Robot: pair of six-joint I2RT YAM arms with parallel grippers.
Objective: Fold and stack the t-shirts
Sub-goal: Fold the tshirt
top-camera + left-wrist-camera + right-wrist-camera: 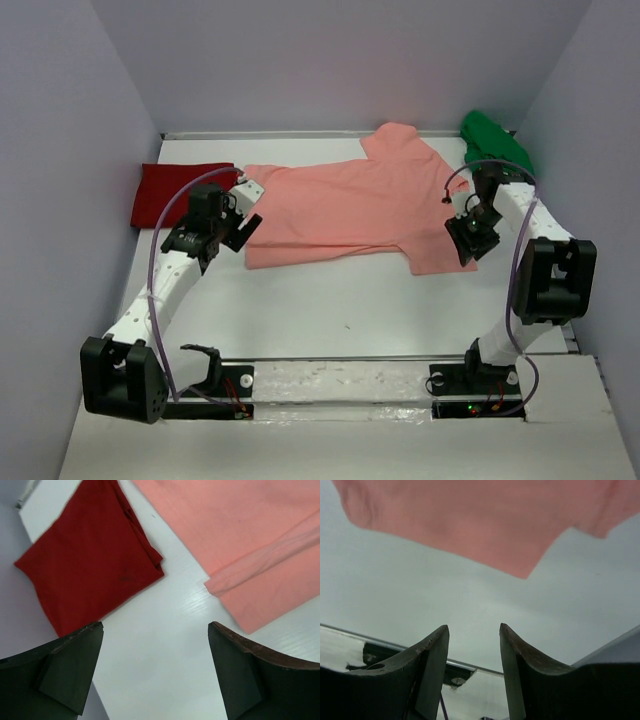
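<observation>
The salmon-pink t-shirt (pixel 350 205) lies spread flat across the middle of the table, with a sleeve at the back and one at the front right. The deep red t-shirt (pixel 170 190) lies folded at the left. The bright green t-shirt (pixel 495 140) is bunched in the back right corner. My left gripper (pixel 243 228) is open and empty, over bare table between the red shirt (pixel 85 555) and the pink shirt's left edge (pixel 250 540). My right gripper (pixel 470 240) is open and empty, just above the pink shirt's front right sleeve (pixel 470 515).
Grey walls enclose the white table (pixel 330 310) on the left, back and right. A metal rail (pixel 340 362) with both arm bases runs along the near edge. The right arm's body stands close to the right wall.
</observation>
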